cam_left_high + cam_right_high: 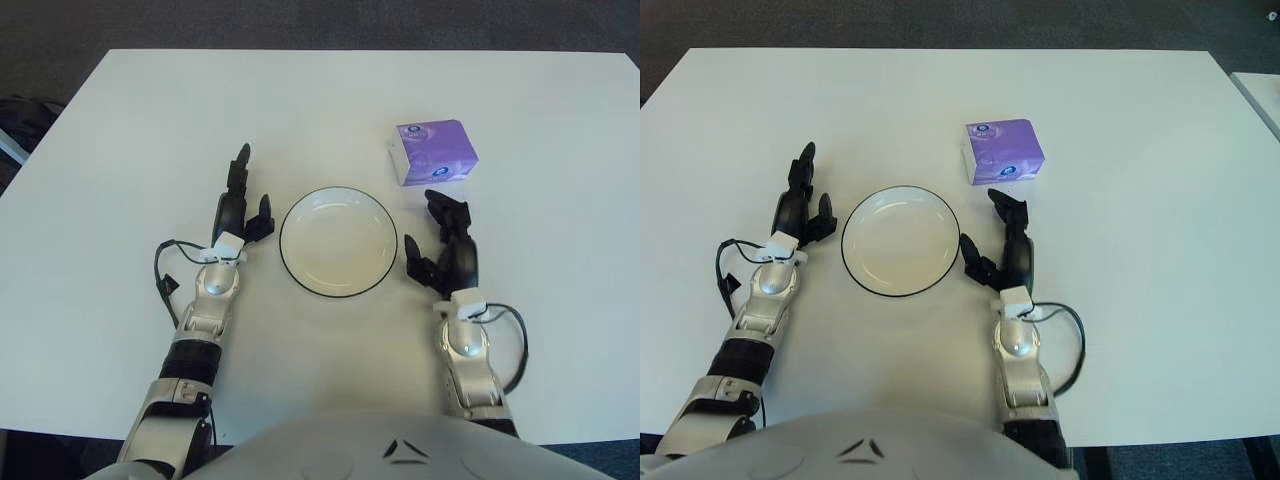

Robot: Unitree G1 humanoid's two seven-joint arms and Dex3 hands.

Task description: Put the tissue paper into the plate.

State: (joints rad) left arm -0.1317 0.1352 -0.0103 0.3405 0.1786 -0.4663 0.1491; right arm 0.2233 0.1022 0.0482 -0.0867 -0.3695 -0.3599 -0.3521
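Bright, even light; soft shadows.

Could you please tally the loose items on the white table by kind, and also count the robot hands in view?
Tissue packs, purple: 1
Plates, white with a dark rim: 1
Total loose items: 2
Robot hands: 2, the left robot hand left of the plate, the right robot hand right of it; both are open and hold nothing.
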